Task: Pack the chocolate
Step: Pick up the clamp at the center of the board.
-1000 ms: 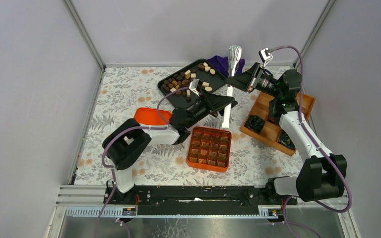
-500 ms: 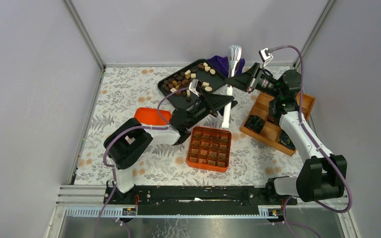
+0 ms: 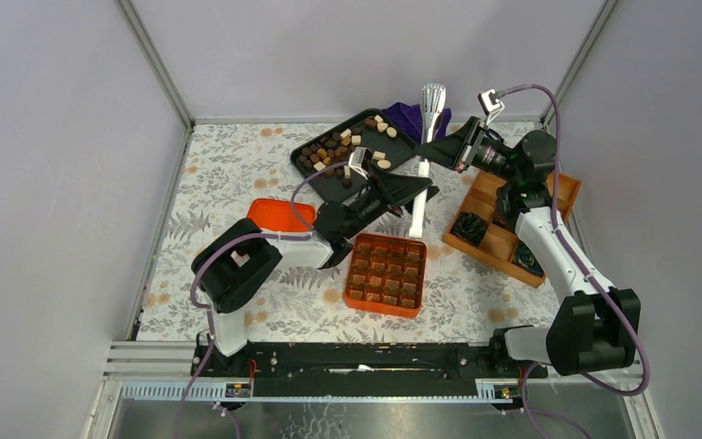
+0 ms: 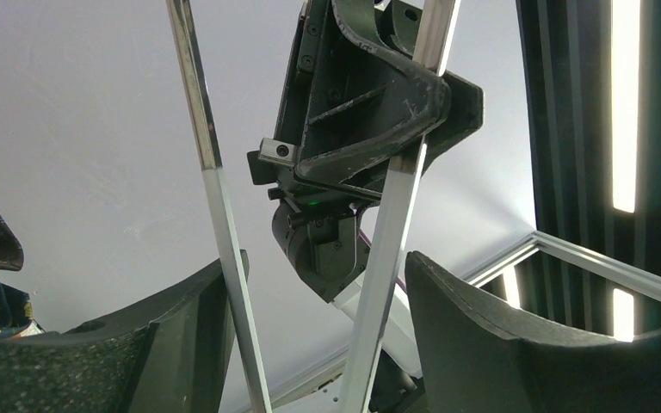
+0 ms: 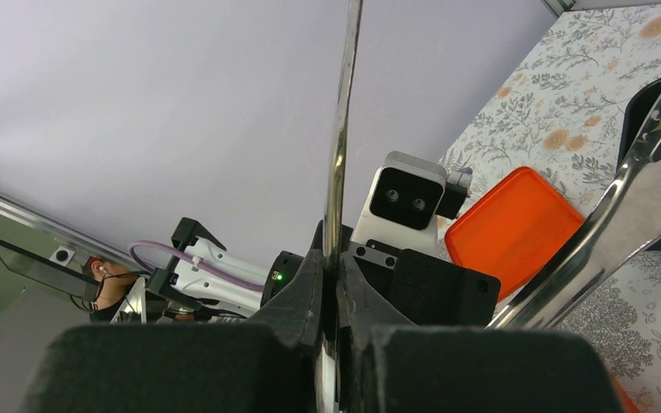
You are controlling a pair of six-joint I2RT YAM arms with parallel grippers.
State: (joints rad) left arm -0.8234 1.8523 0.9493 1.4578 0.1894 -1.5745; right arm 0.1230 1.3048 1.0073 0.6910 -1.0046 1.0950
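Since a second ago the left gripper (image 3: 415,187) has spread slightly wider and its arm has shifted a touch; nothing else on the table has changed place. It stands just beyond the far edge of the orange square compartment box (image 3: 351,270), fingers apart, with both arms of the long silver metal tongs (image 3: 432,99) running between them. Whether the pads touch the metal I cannot tell. The right gripper (image 5: 336,284), farther beyond the box, is pressed together on one thin arm of the tongs and carries them above the table.

The chocolate (image 3: 329,151), small dark, mid-brown and cream pieces, lies on the flat black tray (image 3: 322,183) beyond the box, to its left. The cells of the box itself are empty.

This looks like a handover of the tongs, and the risk lies there. With only one arm pinched, the tongs could swing or twist. If the right gripper lets go before the left has closed firmly, they would likely drop onto the box and knock it out of place.
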